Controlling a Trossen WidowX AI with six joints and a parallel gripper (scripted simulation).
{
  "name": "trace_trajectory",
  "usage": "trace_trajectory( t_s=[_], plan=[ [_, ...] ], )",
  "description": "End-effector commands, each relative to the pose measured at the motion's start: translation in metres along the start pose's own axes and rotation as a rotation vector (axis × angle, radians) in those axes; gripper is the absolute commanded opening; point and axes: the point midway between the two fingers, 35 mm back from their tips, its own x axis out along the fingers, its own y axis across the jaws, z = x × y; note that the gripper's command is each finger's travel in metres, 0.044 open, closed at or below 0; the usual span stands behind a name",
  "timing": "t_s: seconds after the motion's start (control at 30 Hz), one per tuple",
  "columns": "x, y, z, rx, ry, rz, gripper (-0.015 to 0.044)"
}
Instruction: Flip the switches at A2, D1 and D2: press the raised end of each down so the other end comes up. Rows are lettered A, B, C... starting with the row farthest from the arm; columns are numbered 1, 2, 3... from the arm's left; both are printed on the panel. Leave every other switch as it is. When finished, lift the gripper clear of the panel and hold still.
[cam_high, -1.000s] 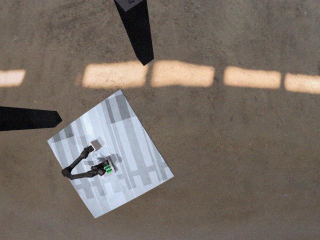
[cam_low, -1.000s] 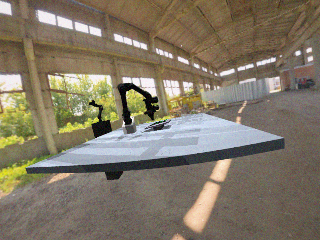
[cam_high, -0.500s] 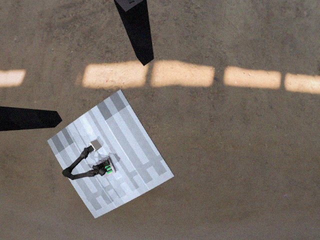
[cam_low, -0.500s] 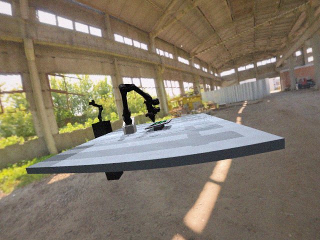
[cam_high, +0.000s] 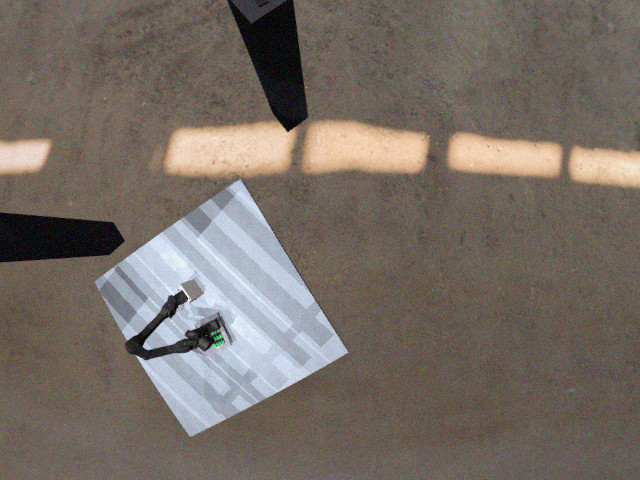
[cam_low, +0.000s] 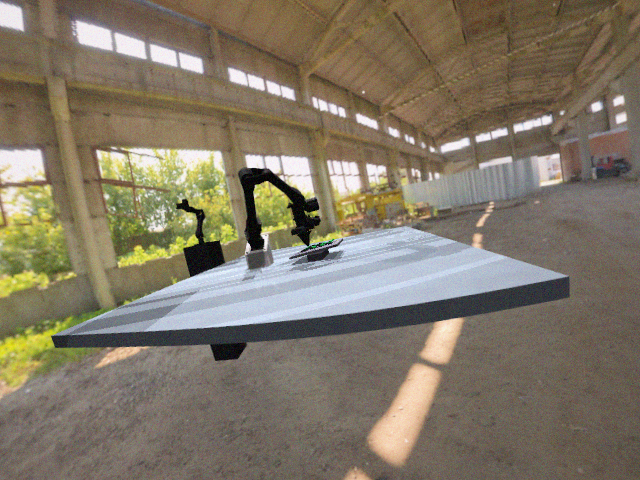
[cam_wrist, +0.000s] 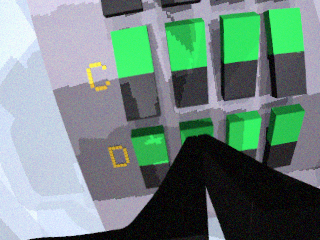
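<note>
The switch panel (cam_high: 226, 338) (cam_low: 297, 255) (cam_wrist: 75, 110) is tilted on its stand. My gripper (cam_low: 308, 244) (cam_wrist: 197, 145) is shut and empty, its tips over switch D2 (cam_wrist: 196, 129) in the wrist view. They hide D2's near half; contact cannot be told. D2's green far end shows a darker end face. Switch D1 (cam_wrist: 150, 150) lies just left of the tips, its green far end raised with its end face showing. D3 (cam_wrist: 244, 132) is right of the tips. Row C shows beyond, from C1 (cam_wrist: 132, 52) rightward. A2 is outside the wrist view and too small to read elsewhere.
The panel stands on the pale striped table (cam_high: 258, 258) (cam_low: 361, 273), beside the arm's base (cam_high: 191, 290) (cam_low: 258, 256). Neighbouring switch D4 (cam_wrist: 286, 127) is at the right of row D. A black box (cam_low: 204, 257) stands beyond the table.
</note>
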Motion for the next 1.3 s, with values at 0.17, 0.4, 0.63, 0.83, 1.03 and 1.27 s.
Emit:
trace_trajectory(
  t_s=[0.17,0.4,0.63,0.83,1.03,1.27],
  plan=[
    [0.0007,-0.0004,0.0003,-0.006,-0.003,-0.005,0.0],
    [0.0016,-0.0005,0.0003,-0.006,-0.003,-0.005,0.0],
    [0.0025,-0.0005,0.0003,-0.006,-0.003,-0.005,0.0],
    [0.0033,-0.0005,0.0003,-0.006,-0.003,-0.005,0.0],
    [0.0042,-0.0005,0.0004,-0.006,-0.003,-0.005,0.0],
    [0.0051,-0.0005,0.0004,-0.006,-0.003,-0.005,0.0]
  ],
)
